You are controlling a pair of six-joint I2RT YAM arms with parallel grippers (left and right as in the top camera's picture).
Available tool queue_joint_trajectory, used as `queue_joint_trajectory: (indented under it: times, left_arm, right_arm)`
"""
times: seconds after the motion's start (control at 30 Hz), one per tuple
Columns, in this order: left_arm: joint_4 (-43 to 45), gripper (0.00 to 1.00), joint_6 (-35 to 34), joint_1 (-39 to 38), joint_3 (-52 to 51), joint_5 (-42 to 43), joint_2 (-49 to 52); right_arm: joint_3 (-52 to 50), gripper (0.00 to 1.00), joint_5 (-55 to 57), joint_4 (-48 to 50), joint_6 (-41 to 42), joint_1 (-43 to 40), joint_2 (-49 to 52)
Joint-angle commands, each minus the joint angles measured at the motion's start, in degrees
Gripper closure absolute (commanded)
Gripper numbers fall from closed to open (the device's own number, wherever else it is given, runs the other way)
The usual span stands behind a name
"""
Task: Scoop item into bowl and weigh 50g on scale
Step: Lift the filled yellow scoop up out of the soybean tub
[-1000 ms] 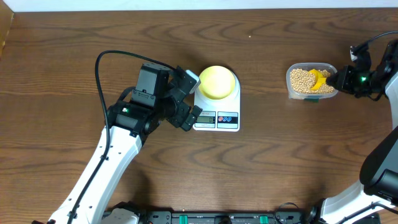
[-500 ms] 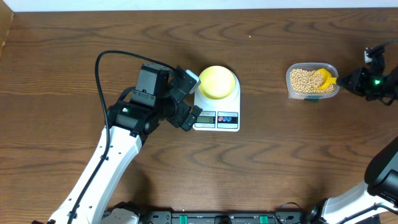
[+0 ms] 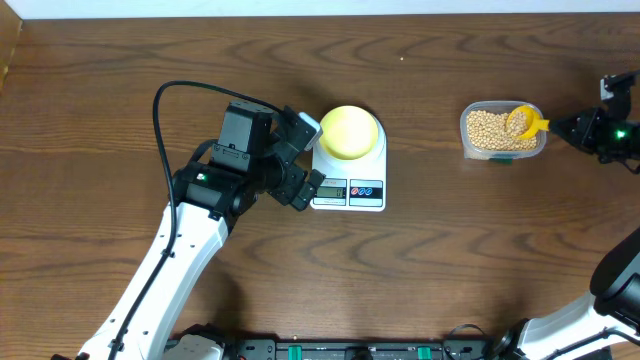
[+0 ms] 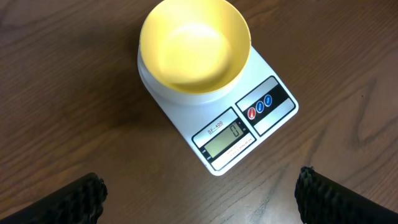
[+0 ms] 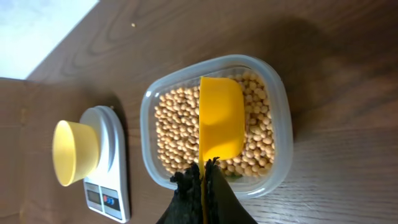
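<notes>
While left [image 3: 306,158] gapes, right [image 5: 201,176] pinches (scoop [image 5: 221,118]).

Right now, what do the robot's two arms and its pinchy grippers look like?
The left arm is a long white tube with chunky black joints, a tiny green light and a black cable looping over it. Its left gripper has two black, rough-looking fingers. The right arm is black near its end with a green light too, and the right gripper has thin black fingers.
</notes>
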Motion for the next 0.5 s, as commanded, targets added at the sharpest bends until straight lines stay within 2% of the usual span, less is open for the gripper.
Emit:
queue_joint_trajectory:
  times: [0.0,0.47]
  left_arm:
    - [-0.1,0.01,0.1,0.2,-0.2,0.7,-0.4]
    - [-0.1,0.01,0.1,0.2,-0.2,0.7,-0.4]
  right_arm:
    - [-0.3,0.99,-5.2,0.1,-1.3,-1.0,0.4]
    - [-0.3,0.99,-13.0,0.6,-2.6,-3.5,0.4]
